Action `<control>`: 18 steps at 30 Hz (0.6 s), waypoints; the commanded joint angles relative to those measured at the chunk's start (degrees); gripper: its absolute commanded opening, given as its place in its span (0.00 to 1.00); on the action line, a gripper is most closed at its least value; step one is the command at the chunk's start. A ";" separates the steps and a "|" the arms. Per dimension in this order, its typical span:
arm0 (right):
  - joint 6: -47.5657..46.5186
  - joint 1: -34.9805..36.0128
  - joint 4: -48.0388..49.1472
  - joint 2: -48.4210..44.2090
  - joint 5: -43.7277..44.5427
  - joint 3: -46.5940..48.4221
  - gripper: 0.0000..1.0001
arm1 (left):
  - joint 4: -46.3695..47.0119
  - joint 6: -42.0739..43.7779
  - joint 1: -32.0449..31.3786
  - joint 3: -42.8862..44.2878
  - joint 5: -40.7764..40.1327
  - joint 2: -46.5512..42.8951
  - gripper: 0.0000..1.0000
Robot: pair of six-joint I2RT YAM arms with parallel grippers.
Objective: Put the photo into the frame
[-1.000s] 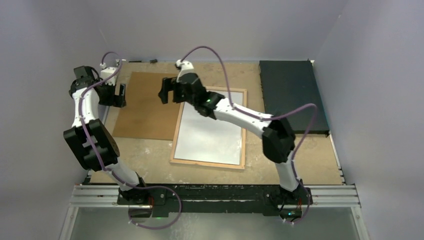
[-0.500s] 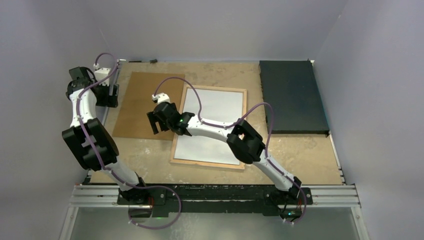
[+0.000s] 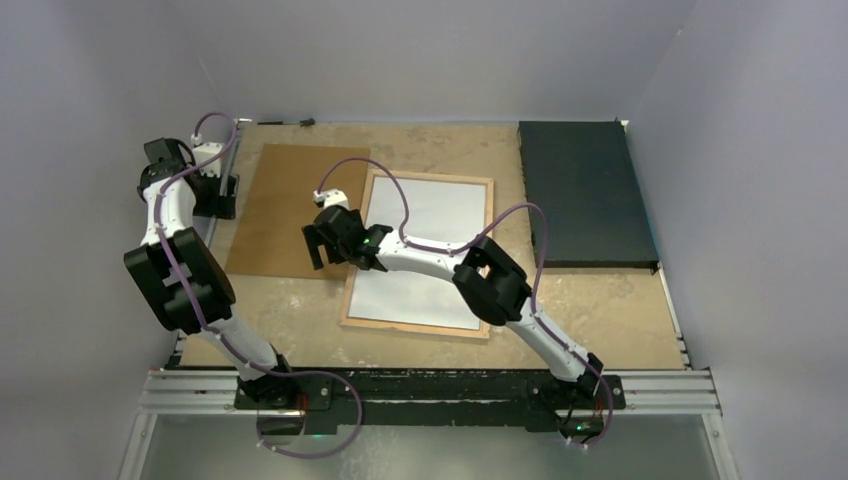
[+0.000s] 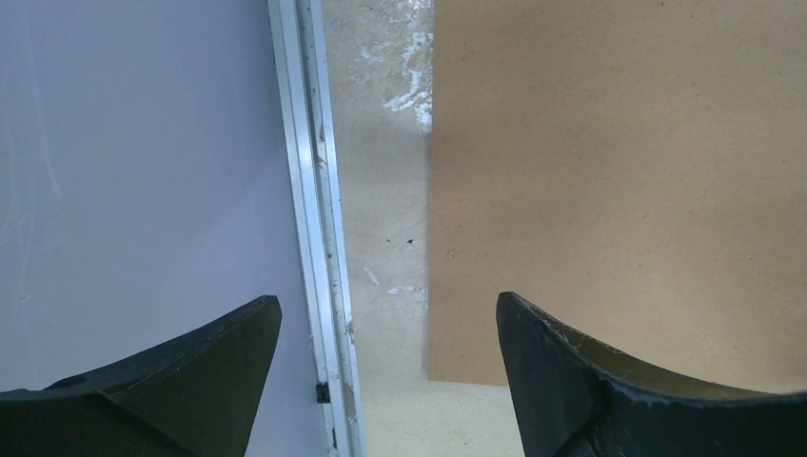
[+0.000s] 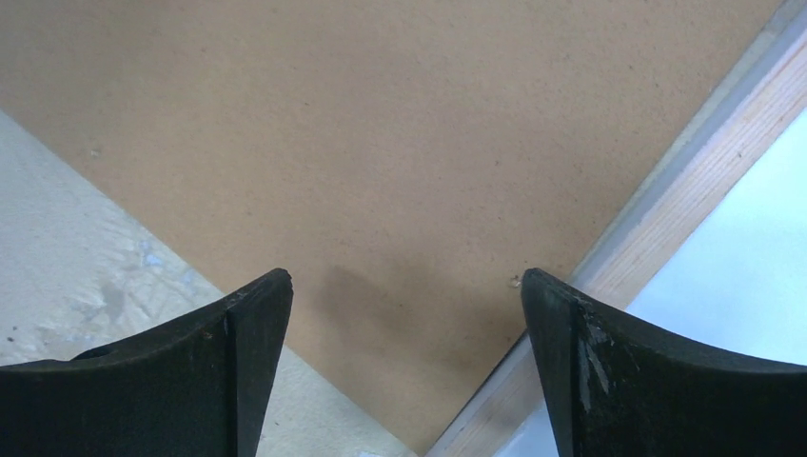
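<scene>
Tan tabletop (image 3: 600, 320) holds the frame (image 3: 430, 177) back-up, long axis pointing away from the bases, filled by a white sheet (image 3: 440, 210), perhaps the photo face-down; the right gripper (image 3: 316, 252), fingers apart, hovers nearest, at its left rail, the left gripper (image 3: 222, 200) also spread.

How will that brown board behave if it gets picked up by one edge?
The board lies flat on the table, so getting under its edge is probably hard. Its straight, crisp edges suggest it's stiff, not floppy. It looks thin, so likely light.
</scene>
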 commanded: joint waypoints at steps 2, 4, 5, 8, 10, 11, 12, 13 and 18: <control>2.16 -1.16 -1.20 -1.83 0.46 -2.27 0.93 | 1.67 1.67 0.47 -0.12 -0.81 -0.32 0.82; 2.35 -1.29 -1.25 -2.12 0.68 -2.75 0.93 | 1.84 1.97 0.44 -0.25 -1.00 -0.32 0.82; 2.49 -1.39 -1.49 -2.21 0.85 -2.85 0.93 | 2.00 2.03 0.38 -0.30 -1.17 -0.31 0.82; 3.02 -1.88 -2.36 -2.56 1.49 -3.53 0.93 | 2.43 2.24 0.43 -0.58 -1.61 0.12 0.82; 3.62 -2.27 -3.14 -2.88 2.06 -4.38 0.93 | 2.65 2.32 0.43 -0.69 -1.75 0.91 0.82; 3.98 -2.60 -3.35 -3.26 2.27 -5.05 0.93 | 2.72 2.39 0.40 -0.70 -1.87 1.36 0.82; 4.43 -2.84 -3.36 -3.75 2.41 -5.91 0.93 | 2.85 2.37 0.44 -0.68 -2.03 1.70 0.82; 4.75 -3.08 -3.27 -4.26 2.42 -6.87 0.93 | 3.11 2.34 0.43 -0.65 -2.06 2.21 0.82; 5.58 -3.85 -2.69 -6.43 2.40 -9.95 0.94 | 5.09 2.04 0.42 -1.31 -2.43 4.25 0.81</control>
